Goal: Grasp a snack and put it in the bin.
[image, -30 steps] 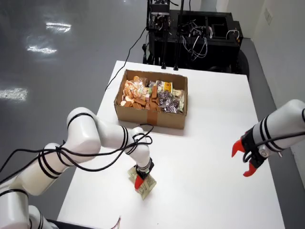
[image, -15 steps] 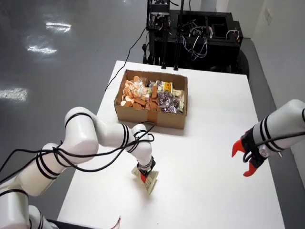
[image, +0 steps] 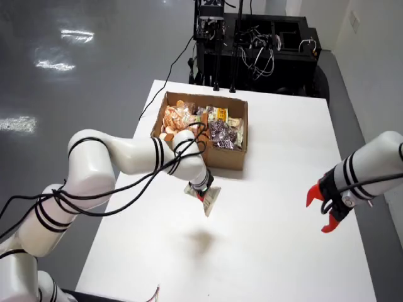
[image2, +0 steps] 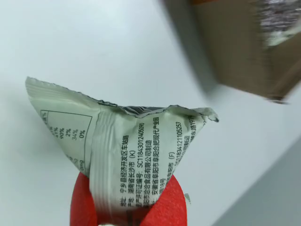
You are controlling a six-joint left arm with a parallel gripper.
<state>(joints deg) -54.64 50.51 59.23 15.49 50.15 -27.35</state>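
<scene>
In the view from above, my gripper [image: 203,193] is shut on a pale green snack packet [image: 208,199] and holds it in the air, just in front of the cardboard box [image: 217,157]. Its shadow falls on the white table [image: 277,245] below. The view that rides on the gripper shows the snack packet [image2: 122,155] crumpled between the red fingers [image2: 167,207], printed back side facing the camera. A blurred corner of the cardboard box [image2: 235,47] fills the upper right of that view. The box holds several snacks, orange ones on the left and dark wrapped ones on the right.
A second white arm with a red gripper [image: 322,211] hangs still over the table's right side. Black equipment with cables [image: 252,44] stands behind the table. A small bit of wire [image: 154,294] lies at the table's near left edge.
My gripper lifted the snack packet off the table at the near left and carried it up and right, toward the front of the box. The second arm stayed still.
</scene>
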